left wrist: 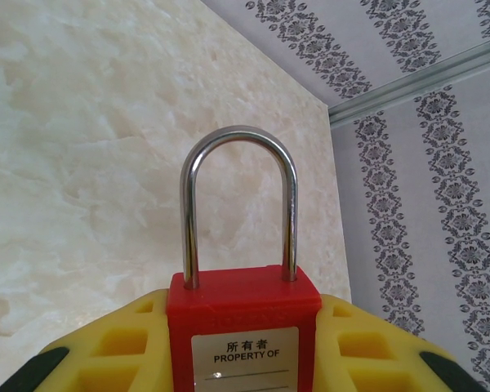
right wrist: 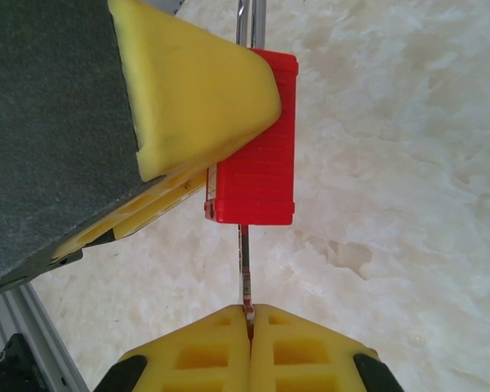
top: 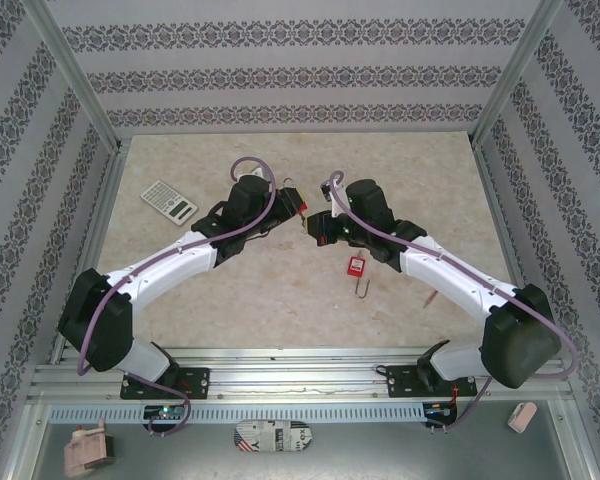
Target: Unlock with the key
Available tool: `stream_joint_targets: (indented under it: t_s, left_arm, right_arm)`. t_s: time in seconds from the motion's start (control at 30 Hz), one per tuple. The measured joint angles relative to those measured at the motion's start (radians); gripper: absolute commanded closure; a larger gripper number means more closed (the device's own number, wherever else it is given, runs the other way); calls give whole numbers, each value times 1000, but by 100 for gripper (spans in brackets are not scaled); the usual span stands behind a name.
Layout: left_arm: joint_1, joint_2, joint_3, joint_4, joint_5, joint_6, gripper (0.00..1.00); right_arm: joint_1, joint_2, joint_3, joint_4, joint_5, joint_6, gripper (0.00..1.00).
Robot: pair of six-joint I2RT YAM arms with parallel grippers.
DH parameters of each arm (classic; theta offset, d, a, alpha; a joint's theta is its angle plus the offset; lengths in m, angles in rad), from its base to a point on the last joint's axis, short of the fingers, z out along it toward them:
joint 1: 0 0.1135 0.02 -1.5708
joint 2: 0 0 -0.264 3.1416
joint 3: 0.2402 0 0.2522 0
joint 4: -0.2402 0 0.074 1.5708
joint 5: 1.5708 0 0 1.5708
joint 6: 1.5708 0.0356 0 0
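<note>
A red padlock (left wrist: pixel 243 322) with a steel shackle (left wrist: pixel 238 196) and a "PROPERTY OF" label stands upright between my left gripper's (left wrist: pixel 245 327) yellow fingers (left wrist: pixel 131 343), which are shut on its body. In the right wrist view the same padlock (right wrist: pixel 256 147) hangs above the marble table. A thin key (right wrist: pixel 245 269) runs from its underside down into my right gripper (right wrist: pixel 249 314), which is shut on the key's end. From above, the left gripper (top: pixel 293 203) and right gripper (top: pixel 318 225) meet at mid-table, with the padlock (top: pixel 301 203) between them.
A second red padlock (top: pixel 356 267) lies on the table in front of the right gripper, a thin metal piece (top: pixel 363 290) trailing from it. A calculator (top: pixel 169 201) lies at the back left. Patterned walls and aluminium posts (top: pixel 75 75) enclose the table.
</note>
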Motion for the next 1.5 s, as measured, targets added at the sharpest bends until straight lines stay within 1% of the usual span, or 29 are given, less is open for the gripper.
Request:
stream_joint_targets:
  t_s: [0.23, 0.47, 0.57, 0.7, 0.9, 1.0, 1.13, 1.33, 1.5]
  left_arm:
    - [0, 4, -24, 51, -1, -15, 100]
    - [0, 3, -83, 154, 8, -38, 100]
    - [0, 0, -127, 235, 11, -76, 100]
    - [1, -2, -154, 297, 12, -107, 100]
    - [7, -51, -197, 354, -9, -124, 100]
    - [8, -65, -200, 360, -23, -147, 100]
    - [15, -65, -202, 362, -29, -200, 100]
    - [21, -65, -157, 275, -47, -210, 100]
    - [22, -64, -145, 237, -55, -222, 100]
  right_arm:
    - [-7, 3, -23, 46, -1, 30, 100]
    - [-36, 3, -35, 56, -50, 48, 100]
    - [-45, 3, -35, 64, -69, 62, 100]
    - [-51, 3, -36, 76, -80, 79, 100]
    - [-53, 3, -36, 137, -110, 116, 100]
    - [-47, 3, -34, 163, -113, 117, 100]
    - [-21, 11, -16, 160, -65, 99, 100]
    - [13, 31, 29, 117, 8, 38, 100]
    - [42, 44, 51, 83, 63, -19, 100]
